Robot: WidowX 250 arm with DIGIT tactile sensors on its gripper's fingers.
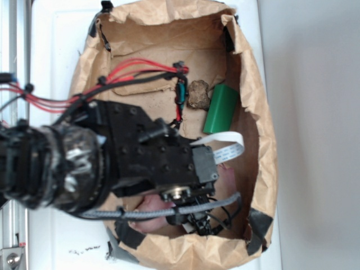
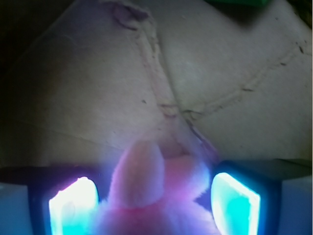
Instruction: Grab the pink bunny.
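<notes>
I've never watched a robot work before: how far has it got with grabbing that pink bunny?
Done: the arm has reached into the paper bag, and the gripper straddles the pink bunny, one lit finger on each side in the wrist view. In hand: closing on it; the fingers look apart, with the plush filling most of the gap. Left: squeezing shut and lifting. The green cylinder and brown lump lie aside, untouched.

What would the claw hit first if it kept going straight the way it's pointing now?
The bunny. In the wrist view it already sits between the claw's lit fingers, so pushing on would press it into the bag floor. Whether the fingers touch it yet is unclear.
</notes>
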